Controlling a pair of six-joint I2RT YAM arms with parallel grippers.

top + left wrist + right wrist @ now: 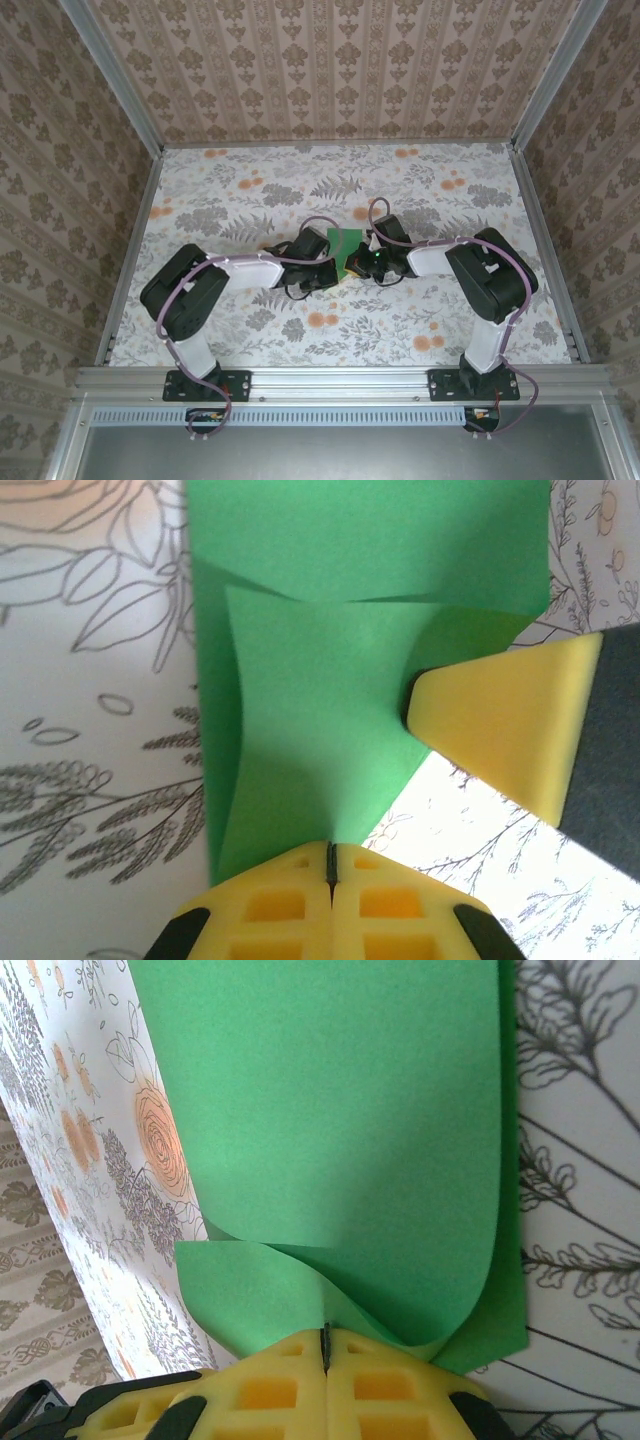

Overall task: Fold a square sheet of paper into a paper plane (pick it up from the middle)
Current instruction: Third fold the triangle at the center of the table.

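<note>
At mid-tabletop, top view: the square sheet of paper (pixel 347 243) sits as a small green patch between the two arm tips, on the flowered tabletop (pixel 250 190); the folds cannot be made out at this size.
Left claw (pixel 330 865): yellow pads pressed together, pinching the sheet's near point.
Right claw (pixel 325 1345): pads likewise closed on a green edge.
Left wrist view alone: overlapping flaps with creases across the upper part, and one yellow finger (pixel 500 720) of the other claw touching the sheet's right side.
Right wrist view alone: the sheet curls over itself in a rounded bend along the right.
</note>
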